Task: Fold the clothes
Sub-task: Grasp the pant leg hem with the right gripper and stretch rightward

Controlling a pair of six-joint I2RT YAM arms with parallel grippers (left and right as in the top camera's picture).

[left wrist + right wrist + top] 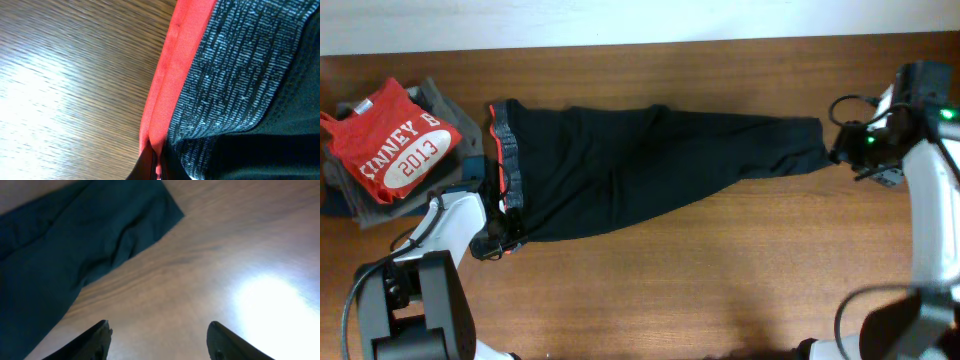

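Overhead: black trousers (pixel 620 170) lie flat on the table (pixel 720 280). The waistband (pixel 507 160) end sits at the left gripper (pixel 503 238), and the leg cuff (pixel 810 140) is just beside the right gripper (pixel 840 150). A red T-shirt (pixel 395 145) tops a folded pile (pixel 360 205) beyond the left gripper.
Left wrist: left gripper (pixel 152 167) is pinched tight on the red-orange waistband edge.
Right wrist: right gripper (pixel 159 340) fingers are spread over bare table, with the cuff (pixel 150 210) ahead-left, apart.

Brown wood-grain table (pixel 720 270) fills nearly the whole overhead shot. Pale strip (pixel 620 20) along 12 o'clock past its far edge — wall or floor, can't tell. Right wrist view has a hard white glare (pixel 270 305) on the wood around 4 o'clock, left wrist just a soft sheen (pixel 45 85) at 9.
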